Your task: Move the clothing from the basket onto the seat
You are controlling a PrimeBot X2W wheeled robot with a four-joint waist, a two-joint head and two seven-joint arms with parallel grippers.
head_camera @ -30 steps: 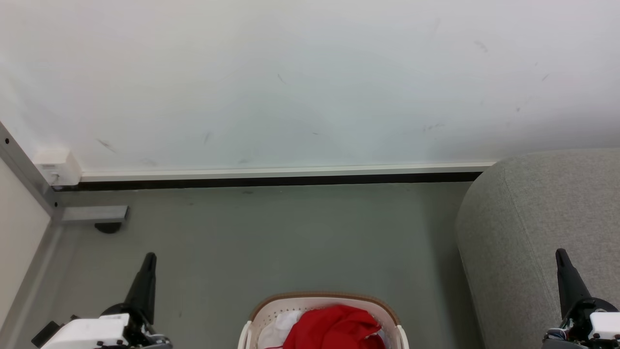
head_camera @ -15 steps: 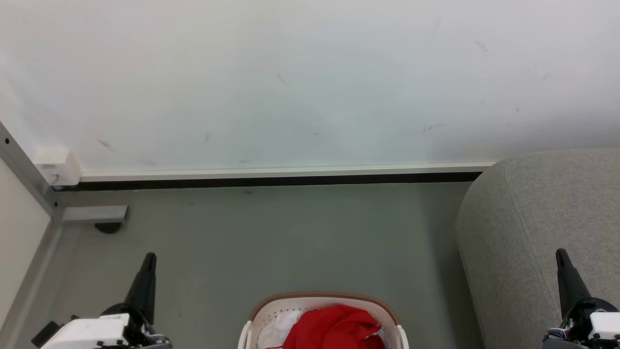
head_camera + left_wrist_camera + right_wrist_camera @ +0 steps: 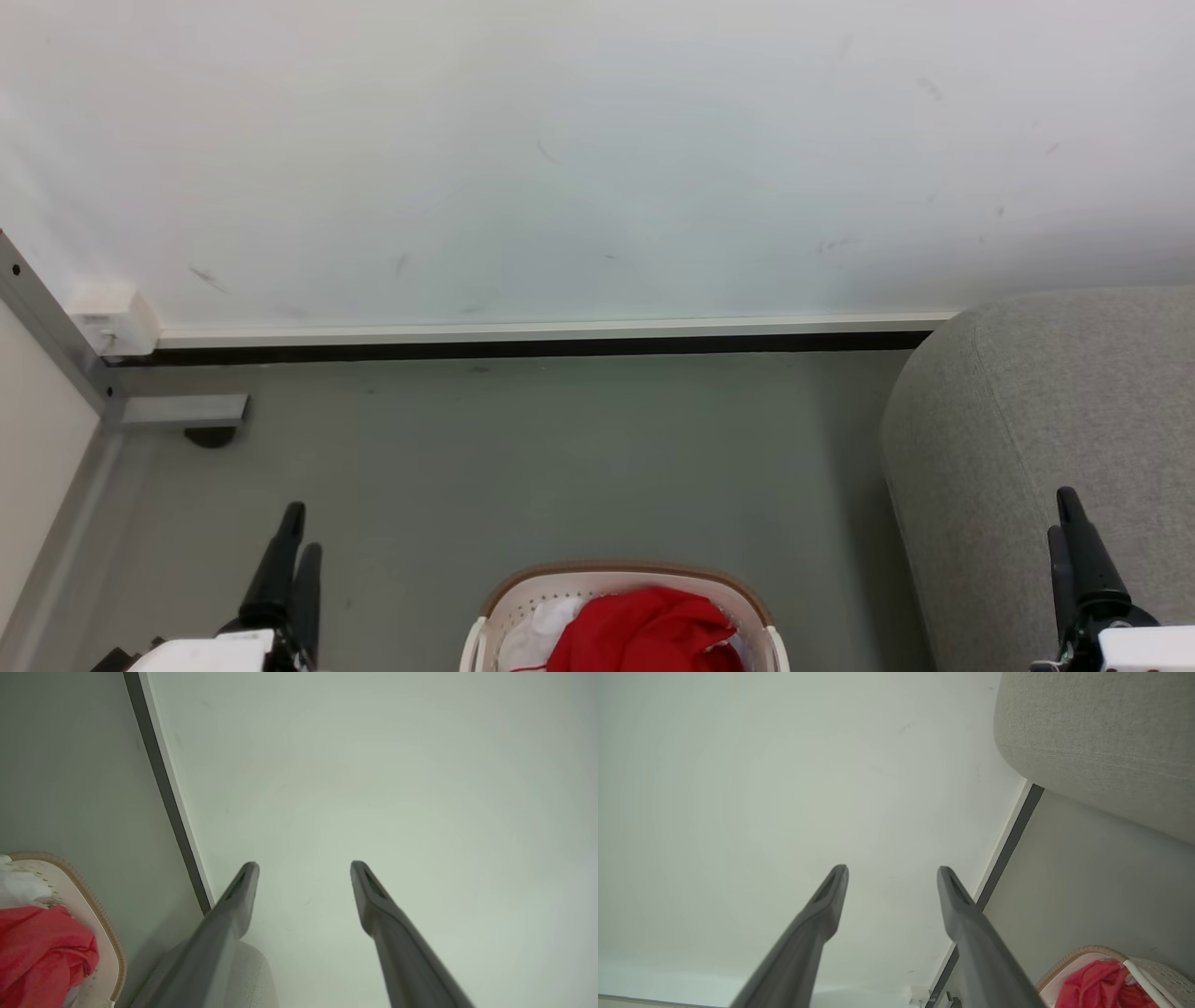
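Red fabric first: seeing the clothing (image 3: pixel 644 630) heaped in the basket (image 3: pixel 624 569) at bottom centre of the head view, with a white piece tucked at its left. Spotting nothing on the seat (image 3: pixel 1055 420) yet, so judging the task as barely starting. Reading the left hand (image 3: pixel 303 530) as apart, with fingers spread wide in the left wrist view and gripping nothing. Reading the right hand (image 3: pixel 1059 513) the same way, spread and empty. Placing the heap between the two hands, inward of and below both sets of fingertips, with those tips aimed at the wall (image 3: pixel 597 168) rather than down. Judging the left hand slightly nearer the basket. Placing the right hand against the seat's side in the head view, well apart from the clothing. Seeing the basket's oval running left-right and finding no clear long axis in the crumpled heap itself. Expecting a tip-down, inward reach as the next need. Comparing with half a second back: both hands now sitting lower in the head view and opened, showing two fingers each instead of one slim silhouette. Noting no shift in basket, clothing or seat.
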